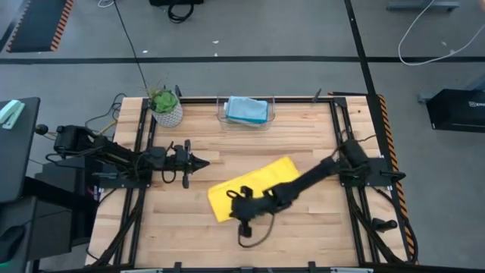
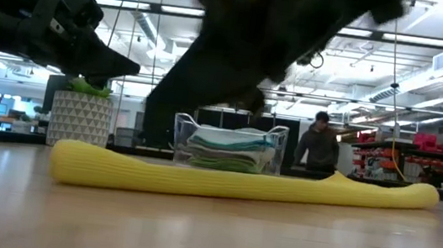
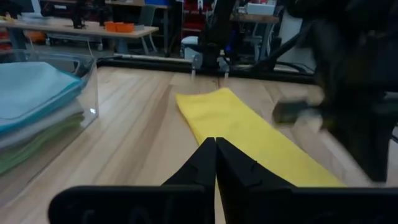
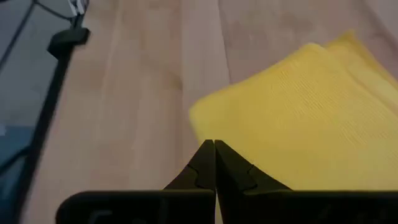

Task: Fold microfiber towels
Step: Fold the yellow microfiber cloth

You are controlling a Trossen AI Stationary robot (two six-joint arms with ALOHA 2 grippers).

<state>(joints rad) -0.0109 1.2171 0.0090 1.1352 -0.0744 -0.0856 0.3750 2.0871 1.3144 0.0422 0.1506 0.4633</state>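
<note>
My right tool [image 4: 214, 144] is pinched shut on nothing, poised at the near corner of the yellow towel [image 1: 254, 186]; my left tool [image 1: 203, 163] is shut too, waiting well apart over the surface [image 1: 303, 136]. Closed tips may only nudge the folded layers askew instead of catching an edge; the towel's long axis runs diagonally, its far end aimed toward my right arm's base.

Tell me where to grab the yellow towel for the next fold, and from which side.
Probably the short end of the yellow towel nearest the right gripper, which is shut just off that edge. The towel lies flat as a long folded strip, so pinch that end's layers from above and carry them toward the far end.
</note>
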